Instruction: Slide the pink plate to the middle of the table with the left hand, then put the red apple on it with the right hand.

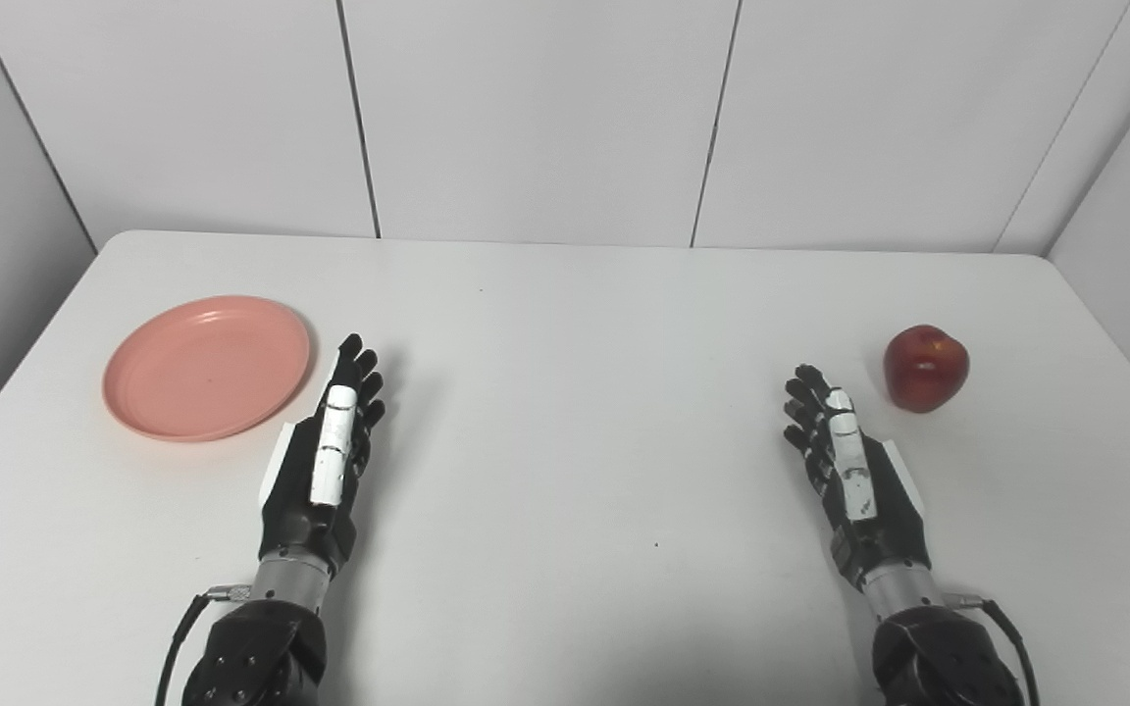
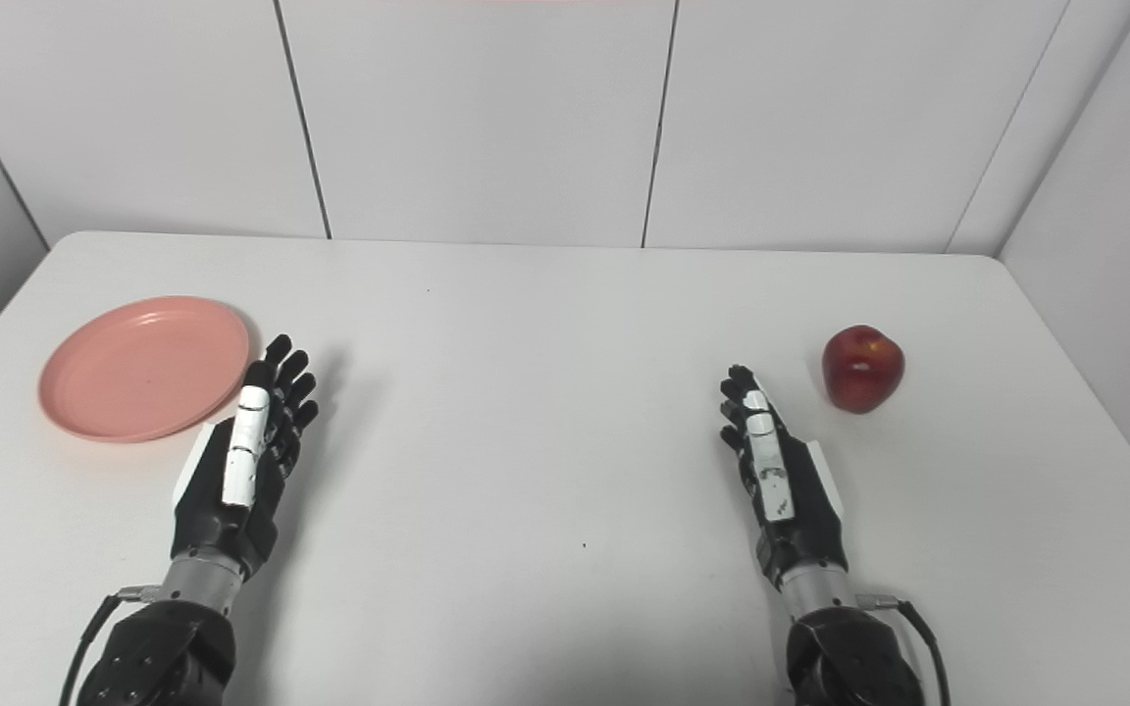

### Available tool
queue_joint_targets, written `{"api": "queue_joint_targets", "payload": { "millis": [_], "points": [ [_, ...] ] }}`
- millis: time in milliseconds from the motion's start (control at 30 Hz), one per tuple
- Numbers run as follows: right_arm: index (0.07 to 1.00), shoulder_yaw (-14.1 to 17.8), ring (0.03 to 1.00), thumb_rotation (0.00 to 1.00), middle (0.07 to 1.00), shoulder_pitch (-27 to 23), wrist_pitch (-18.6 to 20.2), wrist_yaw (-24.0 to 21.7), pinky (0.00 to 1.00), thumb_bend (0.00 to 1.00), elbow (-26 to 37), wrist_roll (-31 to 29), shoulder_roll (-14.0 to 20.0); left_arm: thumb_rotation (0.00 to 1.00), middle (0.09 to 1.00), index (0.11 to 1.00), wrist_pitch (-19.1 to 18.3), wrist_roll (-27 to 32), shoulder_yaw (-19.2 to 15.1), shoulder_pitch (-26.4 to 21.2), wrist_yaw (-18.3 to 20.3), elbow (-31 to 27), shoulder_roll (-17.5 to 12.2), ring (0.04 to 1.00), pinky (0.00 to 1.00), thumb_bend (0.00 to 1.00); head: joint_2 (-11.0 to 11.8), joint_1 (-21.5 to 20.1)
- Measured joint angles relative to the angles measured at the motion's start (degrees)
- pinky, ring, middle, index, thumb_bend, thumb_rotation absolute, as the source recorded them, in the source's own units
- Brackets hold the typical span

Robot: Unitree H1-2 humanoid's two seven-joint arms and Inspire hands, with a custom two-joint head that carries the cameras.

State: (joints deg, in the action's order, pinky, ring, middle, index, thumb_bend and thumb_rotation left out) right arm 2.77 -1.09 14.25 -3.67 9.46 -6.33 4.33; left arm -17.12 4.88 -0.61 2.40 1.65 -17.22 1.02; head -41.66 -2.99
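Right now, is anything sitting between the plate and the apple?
Only the two robot hands, left and right, both open. Between plate and apple, the table is otherwise bare in both views.

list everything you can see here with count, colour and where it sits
plate: one, pink, flat on the table's left side, empty
apple: one, red, on the table's right side
table: one, white, filling most of the view
wall panels: white, behind and beside the table
left hand: one, black and white, open, beside the plate's right rim, holding nothing
right hand: one, black and white, open, near the apple but apart from it
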Motion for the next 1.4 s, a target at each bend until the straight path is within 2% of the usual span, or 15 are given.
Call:
{"api": "queue_joint_targets", "payload": {
  "millis": [300, 1267, 1367, 1400],
  "points": [
    [0.925, -0.1, 0.947, 1.00, 0.930, 0.0, -0.7, 0.0, 0.97, 0.89, -0.4, 0.3, 0.0, 0.97, 1.000, 1.000, 0.0, 0.3, 0.1, 0.0, 0.0, 0.0, 0.0, 1.000, 1.00, 0.67, 0.6, 0.1],
    [0.937, -0.1, 0.961, 1.00, 0.939, 0.0, -1.1, -0.2, 0.98, 0.87, -0.6, 0.0, 0.0, 0.97, 1.000, 1.000, -0.2, 1.0, 0.0, 0.0, -0.2, 0.0, 0.0, 1.000, 1.00, 0.68, 0.6, 0.0],
    [0.933, -0.1, 0.958, 1.00, 0.939, 0.0, -1.1, -0.2, 0.97, 0.87, -0.6, 0.0, 0.1, 0.97, 1.000, 1.000, -0.2, 1.0, 0.1, 0.0, -0.4, 0.0, 0.0, 1.000, 1.00, 0.69, 1.1, 1.1],
    [0.934, -0.1, 0.957, 1.00, 0.939, 0.0, -1.1, -0.3, 0.97, 0.87, -0.7, 0.0, 0.1, 0.97, 1.000, 1.000, -0.2, 1.0, 0.1, 0.0, -0.4, 0.0, 0.1, 1.000, 1.00, 0.69, 1.5, 2.6]
  ]
}}
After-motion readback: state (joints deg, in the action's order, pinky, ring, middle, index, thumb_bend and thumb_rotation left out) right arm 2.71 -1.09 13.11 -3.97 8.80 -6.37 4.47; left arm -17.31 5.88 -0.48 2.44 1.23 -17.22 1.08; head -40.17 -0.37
